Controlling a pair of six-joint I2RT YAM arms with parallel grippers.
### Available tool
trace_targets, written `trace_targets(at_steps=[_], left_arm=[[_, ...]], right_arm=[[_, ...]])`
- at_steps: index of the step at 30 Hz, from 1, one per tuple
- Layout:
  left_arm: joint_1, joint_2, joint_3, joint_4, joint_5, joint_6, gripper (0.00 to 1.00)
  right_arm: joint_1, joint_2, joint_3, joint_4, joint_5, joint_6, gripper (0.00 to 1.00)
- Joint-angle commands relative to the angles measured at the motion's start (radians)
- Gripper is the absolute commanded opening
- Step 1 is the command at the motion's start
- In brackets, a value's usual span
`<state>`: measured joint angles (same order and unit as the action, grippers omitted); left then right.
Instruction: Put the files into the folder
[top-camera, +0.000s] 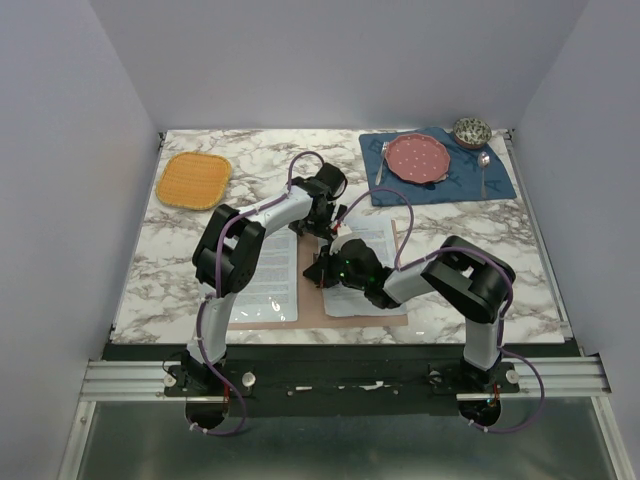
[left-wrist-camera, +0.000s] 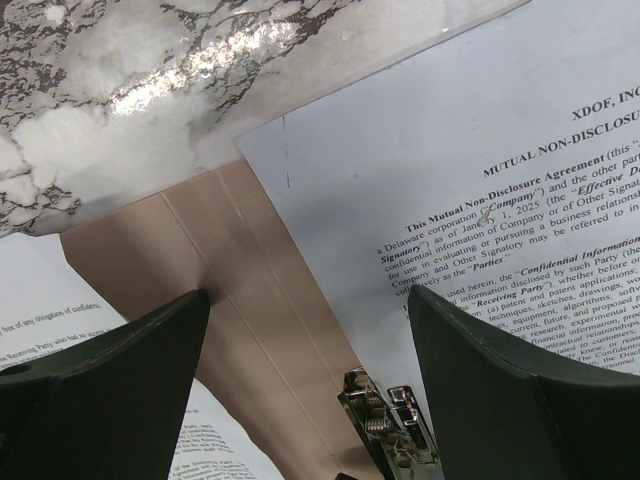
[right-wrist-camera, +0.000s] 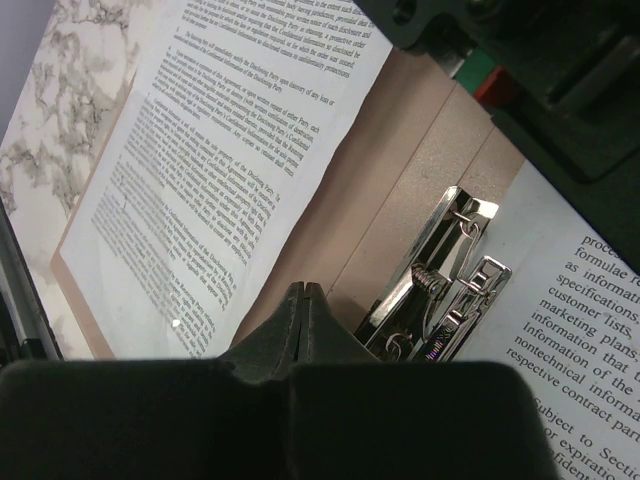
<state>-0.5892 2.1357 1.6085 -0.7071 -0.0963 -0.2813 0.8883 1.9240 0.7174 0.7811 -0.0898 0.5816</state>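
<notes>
Over the folder (left-wrist-camera: 250, 290), left gripper (left-wrist-camera: 308, 300) gapes, right gripper (right-wrist-camera: 305, 300) is closed.

Marble table (top-camera: 260, 175) carries the folder (top-camera: 311, 302), an orange mat (top-camera: 194, 179) and a blue placemat (top-camera: 501, 184).

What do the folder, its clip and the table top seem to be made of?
The folder: probably thin matte card, with pressed fold lines. The clip: apparently polished metal, bright reflections and a coil spring. The table top: glossy, marble-veined; stone or print, cannot tell.
</notes>
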Motion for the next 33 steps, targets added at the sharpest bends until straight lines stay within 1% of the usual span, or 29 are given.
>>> trace_targets(at_steps=[1,2,14,22,27,33], left_arm=[[0.012,0.155,-0.093,-0.029,-0.134,0.028,0.90],[0.012,0.153,-0.093,-0.028,-0.132,0.027,0.90],[0.017,0.151,-0.098,-0.023,-0.125,0.031,0.90],[0.020,0.150,-0.105,-0.022,-0.123,0.031,0.90],[0.023,0.148,-0.110,-0.018,-0.118,0.030,0.89],[0.023,0.147,-0.117,-0.015,-0.114,0.028,0.89]], right_arm=[[0.003,0.072,-0.090,-0.384,0.084,-0.020,0.01],[0.001,0.072,-0.090,-0.390,0.114,-0.023,0.01],[0.006,0.099,-0.050,-0.552,0.200,-0.016,0.01],[0.027,0.050,-0.050,-0.629,0.251,-0.003,0.01],[0.046,0.020,-0.073,-0.637,0.274,0.004,0.01],[0.044,0.043,-0.061,-0.638,0.271,0.007,0.01]])
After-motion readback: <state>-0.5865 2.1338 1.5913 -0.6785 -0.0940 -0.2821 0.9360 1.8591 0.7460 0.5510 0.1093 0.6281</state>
